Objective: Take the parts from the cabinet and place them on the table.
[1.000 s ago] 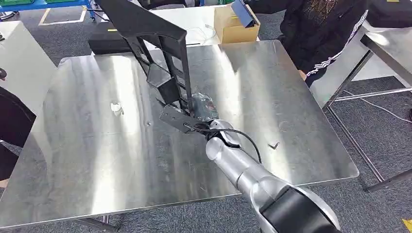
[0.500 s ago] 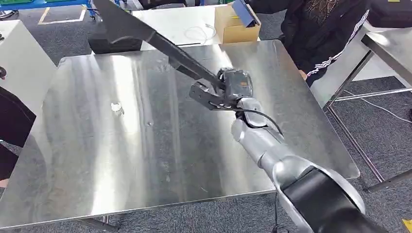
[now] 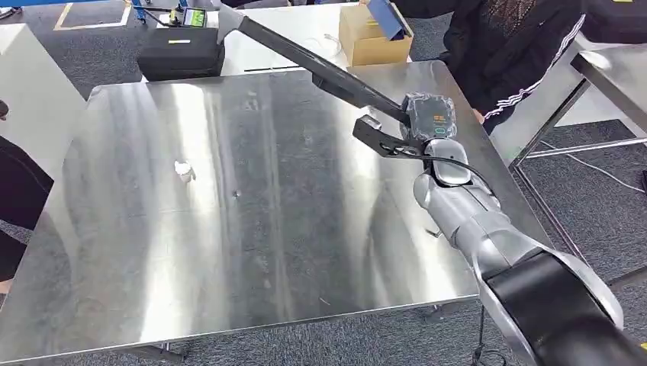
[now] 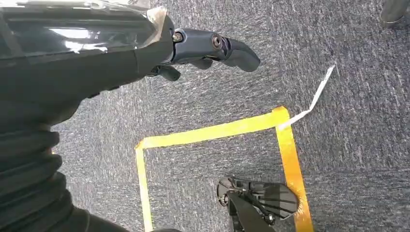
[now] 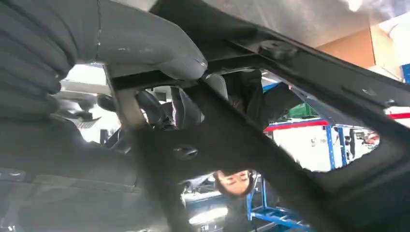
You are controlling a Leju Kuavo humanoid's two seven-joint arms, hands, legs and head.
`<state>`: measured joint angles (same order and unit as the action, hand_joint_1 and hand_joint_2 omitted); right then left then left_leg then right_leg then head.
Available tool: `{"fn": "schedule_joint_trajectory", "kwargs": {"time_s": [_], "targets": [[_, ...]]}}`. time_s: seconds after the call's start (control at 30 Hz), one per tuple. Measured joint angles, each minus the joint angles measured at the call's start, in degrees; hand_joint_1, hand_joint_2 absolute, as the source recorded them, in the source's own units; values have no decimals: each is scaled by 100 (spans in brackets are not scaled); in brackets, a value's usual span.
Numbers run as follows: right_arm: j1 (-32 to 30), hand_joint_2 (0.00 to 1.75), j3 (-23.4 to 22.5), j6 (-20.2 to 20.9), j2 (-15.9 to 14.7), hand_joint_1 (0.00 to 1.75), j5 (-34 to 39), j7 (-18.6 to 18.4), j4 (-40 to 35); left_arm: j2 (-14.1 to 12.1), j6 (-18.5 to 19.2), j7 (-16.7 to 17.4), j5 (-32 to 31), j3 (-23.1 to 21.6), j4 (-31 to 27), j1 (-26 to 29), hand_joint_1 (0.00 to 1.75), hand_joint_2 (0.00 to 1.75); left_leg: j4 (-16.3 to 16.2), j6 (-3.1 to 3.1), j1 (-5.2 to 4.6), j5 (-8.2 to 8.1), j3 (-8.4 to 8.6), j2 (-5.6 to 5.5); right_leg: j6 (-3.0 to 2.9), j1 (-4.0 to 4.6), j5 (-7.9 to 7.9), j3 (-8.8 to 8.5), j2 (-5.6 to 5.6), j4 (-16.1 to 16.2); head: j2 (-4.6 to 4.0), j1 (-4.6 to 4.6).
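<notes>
My right hand (image 3: 424, 122) grips one end of a large black plastic frame part (image 3: 305, 57) and holds it in the air over the far right of the steel table (image 3: 229, 252). The part shows edge-on, slanting up and away toward the table's far edge. In the right wrist view the grey thumb (image 5: 150, 46) lies across a bar of the black frame part (image 5: 270, 145), with openings in the frame on either side. My left hand (image 4: 212, 48) hangs beside my body over grey carpet, its dark fingers curled with nothing in them.
A small white scrap (image 3: 181, 171) lies on the table's left half. Beyond the far edge stand a black case (image 3: 179, 57) and a cardboard box (image 3: 370, 38). A person in a black jacket (image 3: 503, 53) stands at the far right corner. Another steel table (image 3: 618, 76) is on the right.
My right arm has swung the black part to the right and farther away, from over the table's middle to its far right. The part has turned from broadside to edge-on.
</notes>
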<state>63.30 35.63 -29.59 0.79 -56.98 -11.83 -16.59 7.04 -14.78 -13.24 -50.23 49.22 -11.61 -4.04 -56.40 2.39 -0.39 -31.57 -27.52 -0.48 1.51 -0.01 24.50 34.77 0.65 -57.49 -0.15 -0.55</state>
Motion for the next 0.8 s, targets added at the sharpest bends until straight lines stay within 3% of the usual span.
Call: {"fn": "schedule_joint_trajectory", "kwargs": {"time_s": [0.07, 0.1, 0.5, 0.53, 0.8], "targets": [[-1, 175, 4, 177, -35, 175, -94, -50, 15, -7, 7, 33, 22, 9, 0, 0, 0, 175, 0, -1, -1, -2, 0, -3, 0, 0, 0, -2, -1, 5, 0, 2], [-4, 175, 7, 275, -52, 0, -116, -50, 24, -9, 37, 37, 59, 31, 0, -1, 0, 175, 0, 0, -2, -2, 0, -4, 0, 0, 0, -3, -1, 8, 0, 0], [-124, 175, -55, 653, -112, 0, -186, 546, 37, -109, -70, 127, 15, 144, 0, -27, 0, 175, 1, 0, 1, -4, 35, -1, 0, 0, 0, -36, 0, 11, 0, 0], [-130, 175, -55, 655, -107, 0, -188, 555, 37, -111, -76, 127, 15, 144, 2, -27, 0, 0, 1, 0, 1, -4, 36, -1, 0, 0, -1, -37, 0, 11, 0, 0], [-154, 175, -133, 730, -57, 0, -94, 741, 37, -127, -109, 273, 15, 184, 4, -30, 0, 0, 4, 0, 5, -4, 59, 0, 0, 1, -1, -61, 0, 9, 0, -2]]}}
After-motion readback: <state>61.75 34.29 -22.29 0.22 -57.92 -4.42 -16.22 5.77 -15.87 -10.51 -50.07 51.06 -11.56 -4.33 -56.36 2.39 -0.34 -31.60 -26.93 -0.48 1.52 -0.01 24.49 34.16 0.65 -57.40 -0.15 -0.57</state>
